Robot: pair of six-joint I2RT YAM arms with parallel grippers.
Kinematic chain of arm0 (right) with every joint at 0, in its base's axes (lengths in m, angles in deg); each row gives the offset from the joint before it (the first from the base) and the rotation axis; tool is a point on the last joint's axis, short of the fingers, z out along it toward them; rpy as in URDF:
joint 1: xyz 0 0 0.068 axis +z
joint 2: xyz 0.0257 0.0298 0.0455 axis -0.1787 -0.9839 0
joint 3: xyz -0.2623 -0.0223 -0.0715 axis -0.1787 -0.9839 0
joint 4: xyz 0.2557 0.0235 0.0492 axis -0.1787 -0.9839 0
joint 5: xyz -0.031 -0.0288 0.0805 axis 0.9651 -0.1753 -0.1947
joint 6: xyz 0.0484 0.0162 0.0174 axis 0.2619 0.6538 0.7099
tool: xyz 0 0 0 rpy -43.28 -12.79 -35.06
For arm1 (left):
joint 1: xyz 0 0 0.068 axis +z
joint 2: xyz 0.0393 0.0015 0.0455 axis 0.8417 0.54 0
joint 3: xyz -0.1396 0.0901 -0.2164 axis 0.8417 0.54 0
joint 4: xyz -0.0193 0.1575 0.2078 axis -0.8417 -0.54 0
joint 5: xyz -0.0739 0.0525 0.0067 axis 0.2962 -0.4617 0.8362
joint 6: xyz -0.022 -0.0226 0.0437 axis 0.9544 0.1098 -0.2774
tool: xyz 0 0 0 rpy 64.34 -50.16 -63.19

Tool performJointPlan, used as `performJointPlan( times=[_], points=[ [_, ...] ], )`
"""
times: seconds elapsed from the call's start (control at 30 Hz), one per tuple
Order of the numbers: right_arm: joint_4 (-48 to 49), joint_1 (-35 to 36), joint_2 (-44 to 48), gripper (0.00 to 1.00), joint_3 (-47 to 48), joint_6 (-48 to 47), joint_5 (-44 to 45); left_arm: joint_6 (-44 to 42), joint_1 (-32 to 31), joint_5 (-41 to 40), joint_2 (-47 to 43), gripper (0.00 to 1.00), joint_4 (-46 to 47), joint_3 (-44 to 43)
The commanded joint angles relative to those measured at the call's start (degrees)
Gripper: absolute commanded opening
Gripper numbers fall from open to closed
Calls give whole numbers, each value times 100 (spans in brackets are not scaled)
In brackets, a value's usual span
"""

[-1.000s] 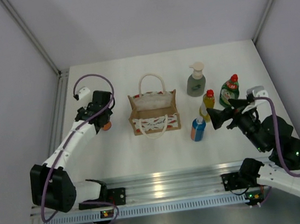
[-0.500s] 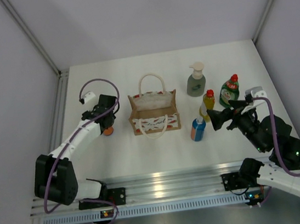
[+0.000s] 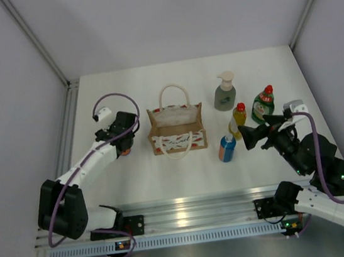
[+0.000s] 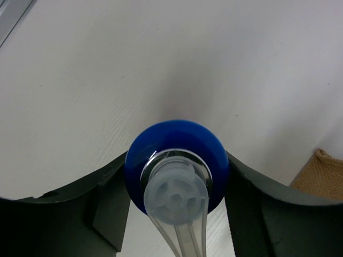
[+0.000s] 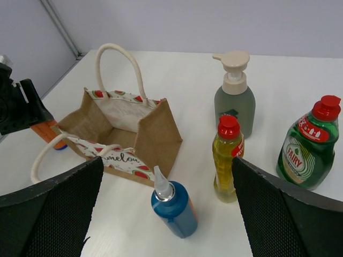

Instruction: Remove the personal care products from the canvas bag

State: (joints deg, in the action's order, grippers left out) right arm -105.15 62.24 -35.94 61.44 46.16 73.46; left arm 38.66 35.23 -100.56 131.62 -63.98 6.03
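The tan canvas bag (image 3: 178, 141) (image 5: 153, 134) stands open mid-table. My left gripper (image 3: 124, 147) (image 4: 177, 160) is to its left, opening around the orange bottle (image 3: 124, 152) (image 5: 44, 130). The left wrist view shows its blue cap (image 4: 161, 139) with a clear nozzle between both fingers. Right of the bag stand the grey-green pump bottle (image 3: 224, 96) (image 5: 235, 107), the green red-capped bottle (image 3: 262, 107) (image 5: 306, 152), the slim yellow bottle (image 3: 238, 120) (image 5: 227, 160) and the blue bottle (image 3: 227, 148) (image 5: 174, 209). My right gripper (image 3: 247, 137) (image 5: 167, 163) is wide open and empty, just right of the blue bottle.
An aluminium rail (image 3: 188, 205) runs along the near edge by the arm bases. Grey walls close the table on three sides. A corner of the bag (image 4: 321, 174) shows at the right of the left wrist view, and a metal edge strip (image 4: 10, 16) at its top left.
My left gripper has moved a little nearer and to the right with the orange bottle, coming lower beside the bag. The right arm has barely moved.
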Motion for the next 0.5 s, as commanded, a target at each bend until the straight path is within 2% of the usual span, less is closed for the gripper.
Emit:
performJointPlan(
  times=[0.0, 0.07, 0.17, 0.33, 0.47],
  points=[
    [-102, -44, 54, 99, 57, 25, 41, 4, -59, -221, -292, 70, 358, -67],
    [-102, -44, 28, 99, 39, 7, 155, -31, -68, -177, -388, 86, 358, -76],
    [-110, -44, -86, 100, -22, -10, 409, -198, -68, -37, -652, 98, 349, -111],
    [-172, -44, -446, 100, 48, 42, 839, -462, -77, 332, -1179, 98, 296, -199],
    [-549, -44, -1069, 100, 338, 95, 1218, -620, -68, 561, -1645, 98, -133, -575]
  ],
)
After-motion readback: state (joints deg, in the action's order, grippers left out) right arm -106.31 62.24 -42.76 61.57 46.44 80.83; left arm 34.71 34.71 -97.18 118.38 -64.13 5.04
